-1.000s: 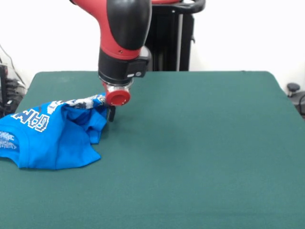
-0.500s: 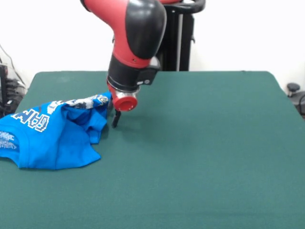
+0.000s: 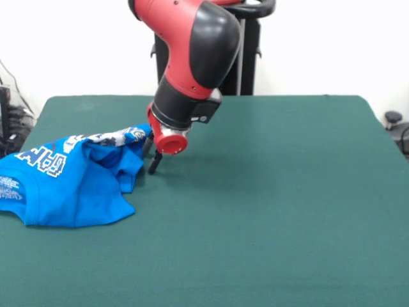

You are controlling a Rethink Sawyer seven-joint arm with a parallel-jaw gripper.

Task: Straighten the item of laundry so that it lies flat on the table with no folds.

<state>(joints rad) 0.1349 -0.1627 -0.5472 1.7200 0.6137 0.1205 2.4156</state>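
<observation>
1. Across most of the front view: the table [image 3: 275,211], a big rectangle under dark green felt-like cloth with a matte, slightly fuzzy surface. Bare apart from the shirt at left.
2. Coming in from the top, left of centre: the Sawyer arm [image 3: 192,57], glossy red shell with black joint sections, tilted so the wrist points down and to the left. A red round cap sits at the wrist end.
3. At the left side of the table, about mid-depth: the blue T-shirt [image 3: 70,185], bright blue soft knit, bunched into a crumpled heap with deep folds. White pixel lettering shows on the left part and a white print strip along the far edge. One edge runs off the picture's left side. The heap's long axis looks roughly left-right. Nowhere near flat, so the task seems at an early stage.
4. Just right of the shirt's far right corner: the gripper [image 3: 151,157], thin black fingers, tips low near the cloth. The fingers stand a little apart with nothing between them, no fabric caught.
5. Key relation: the shirt lies directly left of the fingers, its nearest fold just beside them. The next move likely needs a short shift left to pinch that raised edge.
</observation>
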